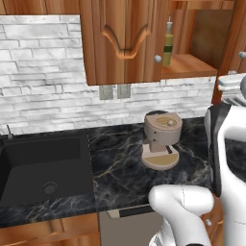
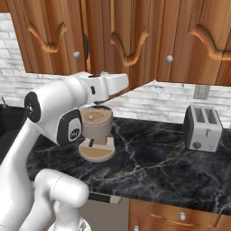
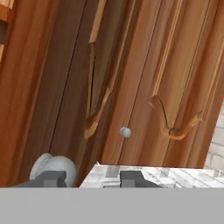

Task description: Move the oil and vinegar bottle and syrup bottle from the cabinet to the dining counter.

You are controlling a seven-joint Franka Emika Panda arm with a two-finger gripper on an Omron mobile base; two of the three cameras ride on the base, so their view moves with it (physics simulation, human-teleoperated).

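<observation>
Cabinet [image 1: 126,41]: reddish-brown wall unit above the table [image 1: 129,168]; its right door stands open.
Oil and vinegar bottle [image 1: 167,44]: upright on the cabinet's open shelf, just right of the carved door.
Jaws: wide apart, nothing between them, beside a round knob [image 3: 53,166] on the cabinet.
Coffee machine [image 1: 162,138]: on the table below the cabinet.
Toaster [image 2: 203,127]: on the table, well right of the cabinet's open side.
</observation>
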